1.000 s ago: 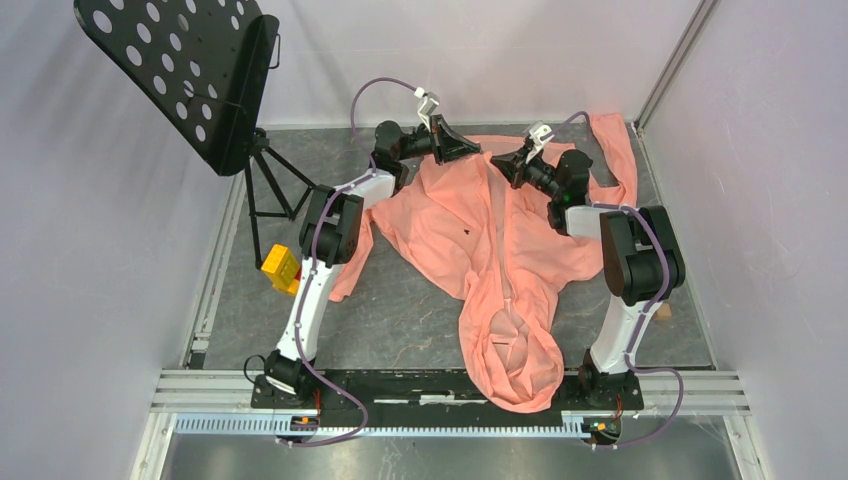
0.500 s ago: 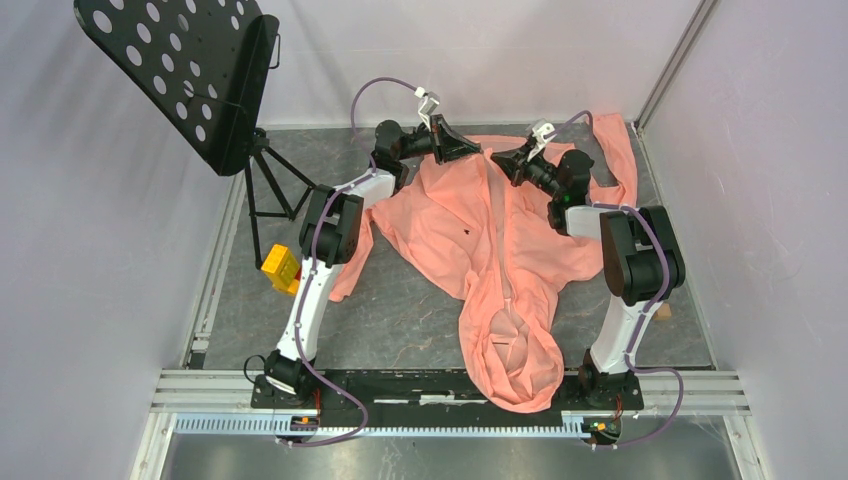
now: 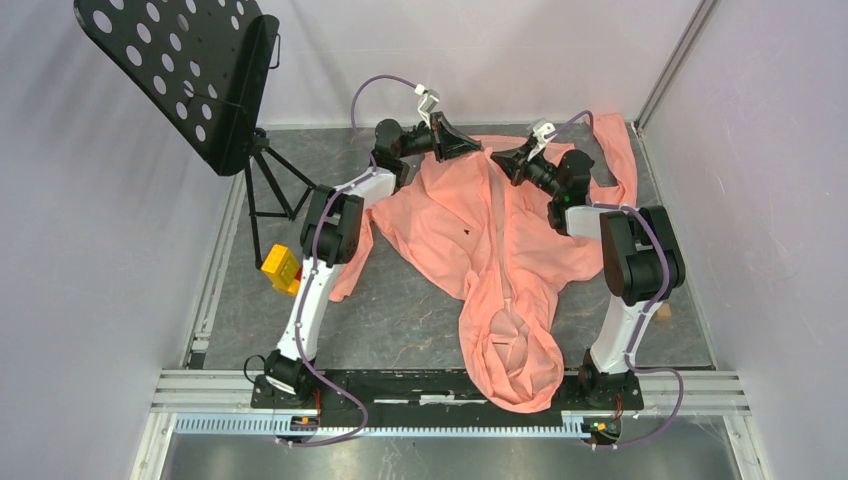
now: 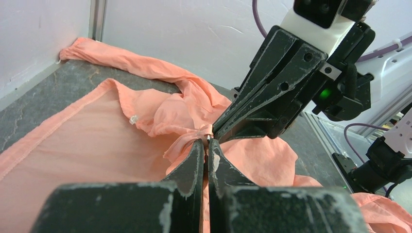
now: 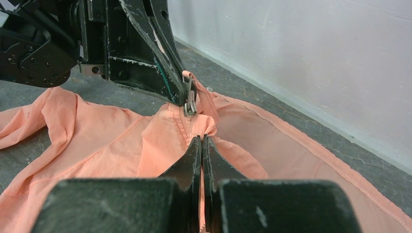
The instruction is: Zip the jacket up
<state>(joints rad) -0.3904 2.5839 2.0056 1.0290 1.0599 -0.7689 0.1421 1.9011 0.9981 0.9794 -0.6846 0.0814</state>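
Observation:
The salmon-pink jacket (image 3: 440,215) lies flat, hood toward the arm bases and hem at the far wall, with a small dark mark (image 3: 466,232) and a paler zipper strip (image 3: 499,245) down its middle. My left gripper (image 3: 481,151) and right gripper (image 3: 499,160) meet tip to tip at the far hem. In the left wrist view my left gripper (image 4: 207,141) is shut on bunched fabric and a small metal piece. In the right wrist view its tips pinch the metal zipper pull (image 5: 190,104). My right gripper (image 5: 201,138) is shut on the zipper strip just below the pull.
A black perforated music stand (image 3: 180,70) on a tripod stands at the back left. A yellow block (image 3: 281,267) lies by the left arm. One sleeve (image 3: 618,150) is bunched against the far right corner. White walls close the back and sides.
Both grippers have stayed in place at the far hem while staying shut. The jacket has hardly moved.

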